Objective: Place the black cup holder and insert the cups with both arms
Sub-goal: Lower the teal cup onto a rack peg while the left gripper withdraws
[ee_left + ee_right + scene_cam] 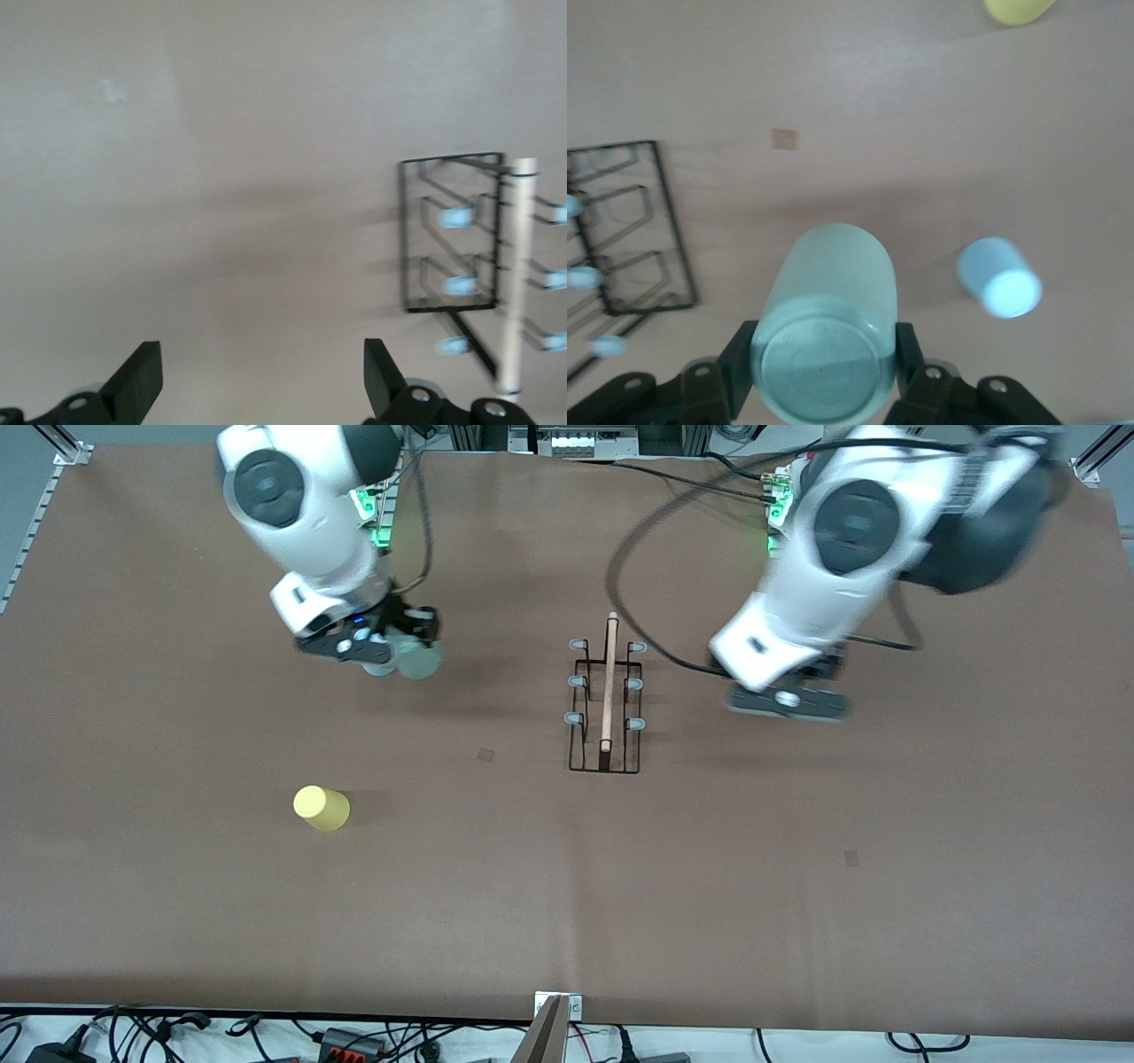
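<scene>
The black cup holder (pixel 605 701) stands on the brown table mid-way between the arms, its wooden rod handle (pixel 608 682) on top. My right gripper (pixel 397 648) is shut on the pale green cup (pixel 420 661) and holds it off the table; the right wrist view shows the cup (pixel 828 310) between the fingers (pixel 742 352). The light blue cup (pixel 998 279) stands on the table under that gripper. The yellow cup (pixel 321 808) sits nearer the camera. My left gripper (pixel 788 701) is open and empty beside the holder (pixel 447 235), toward the left arm's end.
Two small brown tape squares (pixel 485 755) (pixel 851 857) lie flat on the table cover. Cables and power strips (pixel 345 1038) run along the table's front edge. A metal bracket (pixel 556 1010) sits at that edge's middle.
</scene>
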